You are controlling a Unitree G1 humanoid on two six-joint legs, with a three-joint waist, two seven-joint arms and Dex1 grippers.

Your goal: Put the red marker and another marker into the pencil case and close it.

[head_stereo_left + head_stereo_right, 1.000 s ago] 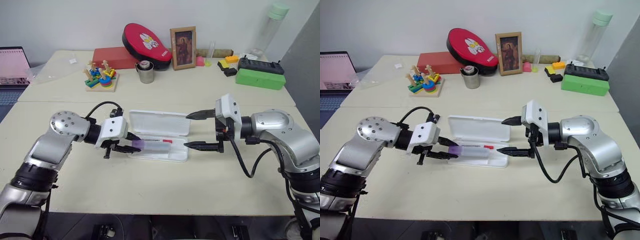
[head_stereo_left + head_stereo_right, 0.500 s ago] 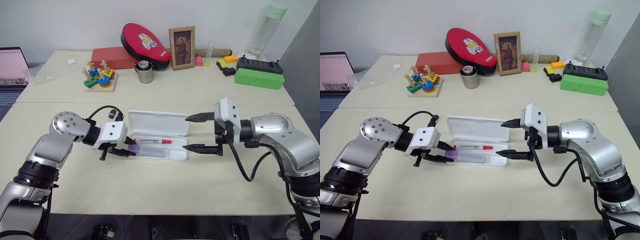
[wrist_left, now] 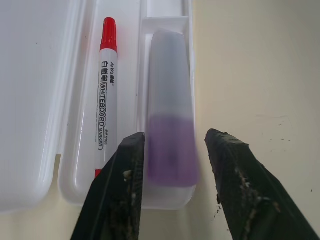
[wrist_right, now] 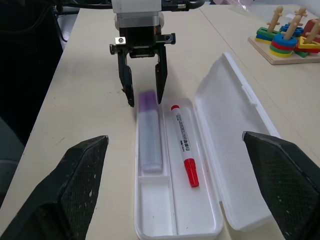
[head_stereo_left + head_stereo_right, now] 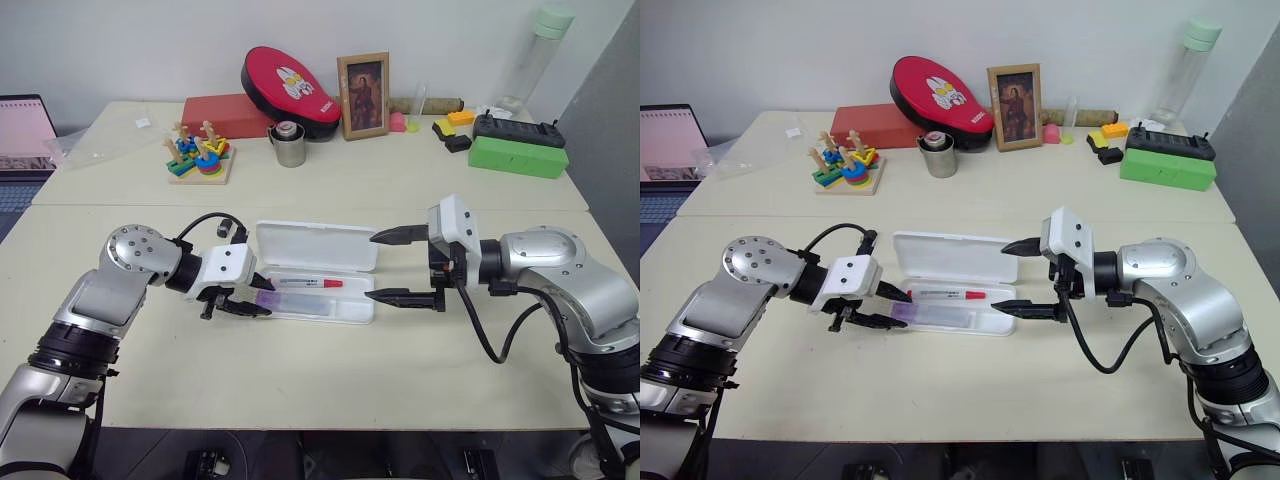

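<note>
The white pencil case lies open in the middle of the table, lid tipped back. The red marker rests in its tray, red cap pointing right. Beside it, in the nearer slot, lies the lavender marker. My left gripper is at the case's left end, open, its fingers on either side of the lavender marker's purple end, with a gap showing on one side. My right gripper hangs wide open at the case's right end, holding nothing.
Along the far edge of the table stand a ring-stacking toy, a metal cup, a red box, a red pouch, a picture frame, a green box and a tall bottle. A laptop is at far left.
My left gripper's jaws have spread apart and let go of the lavender marker, which now lies in the tray. The right arm has stayed put.
</note>
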